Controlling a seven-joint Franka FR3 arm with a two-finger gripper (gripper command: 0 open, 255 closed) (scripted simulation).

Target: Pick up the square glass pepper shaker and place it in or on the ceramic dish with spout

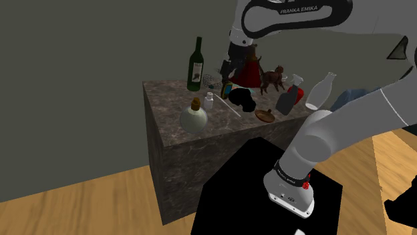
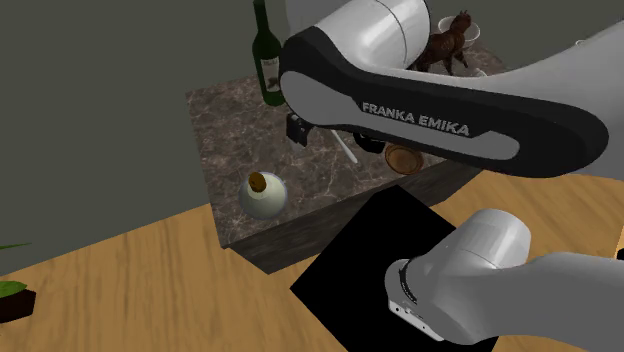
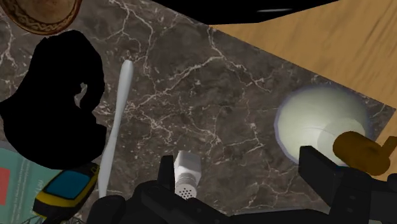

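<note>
The pepper shaker (image 3: pixel 186 175) is a small pale square bottle with a perforated top. It stands on the marble table (image 1: pixel 175 127) beside a round flask. In the wrist view it sits just inside the left finger (image 3: pixel 167 170) of my gripper (image 3: pixel 242 165), whose fingers stand wide apart and touch nothing. In the shoulder view my gripper (image 1: pixel 227 71) hangs above the table, a little up and to the right of the shaker (image 1: pixel 209 100). The dish with spout is drawn as a flat black shape (image 3: pixel 57 108), lying beyond a thin white stick (image 3: pixel 118 121); it also shows as the black dish (image 1: pixel 242 100).
A round white flask (image 1: pixel 195 117) with a cork stands near the shaker, close to my right finger (image 3: pixel 318 165). A green wine bottle (image 1: pixel 194 65), a brown bowl (image 1: pixel 265 115), a horse figure (image 1: pixel 272 78), a spray bottle (image 1: pixel 289 97) and a white bottle (image 1: pixel 319 91) crowd the table's far side. A yellow and blue device (image 3: pixel 67 188) lies by the stick.
</note>
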